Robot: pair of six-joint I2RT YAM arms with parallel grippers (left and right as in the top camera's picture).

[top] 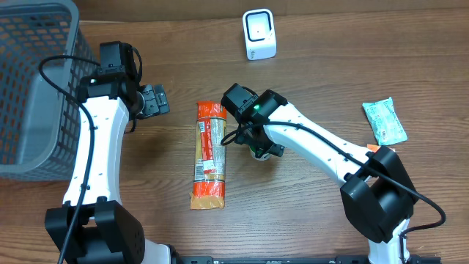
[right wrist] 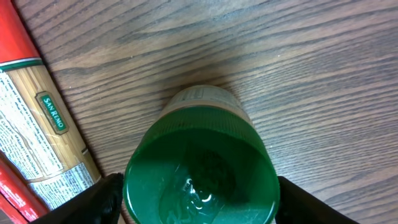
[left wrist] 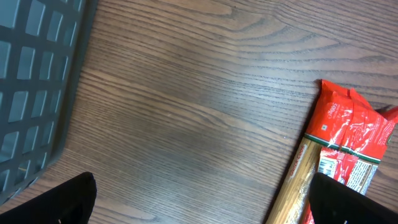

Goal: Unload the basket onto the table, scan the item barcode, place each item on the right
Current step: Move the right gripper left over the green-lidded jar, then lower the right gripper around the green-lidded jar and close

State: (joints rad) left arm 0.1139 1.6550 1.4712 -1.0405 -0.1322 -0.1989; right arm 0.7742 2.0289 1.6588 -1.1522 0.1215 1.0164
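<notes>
Green-capped jar (right wrist: 200, 180) stands upright on the wooden table (top: 330, 66) just right of centre in the overhead view, most of it hidden there under the right arm's wrist. The right gripper (top: 256, 148) hangs directly over it, one finger at the cap's 9 o'clock edge and the other at its 3 o'clock edge. From the wrist camera both seem to lie right against the rim, but I cannot tell whether they are pinching it or only bracketing it. At the jar's 9 o'clock, close by but apart, a long red and tan pasta packet (top: 209, 154) lies flat, running from 12 to 6 o'clock. The left gripper (top: 155, 100) sits at 10 o'clock from the packet, fingers spread wide with only bare wood between them. A white scanner (top: 259, 34) stands at the table's 12 o'clock. A grey basket (top: 29, 88) occupies 9 to 10 o'clock, and a green and white sachet (top: 385, 121) lies at 3 o'clock.
</notes>
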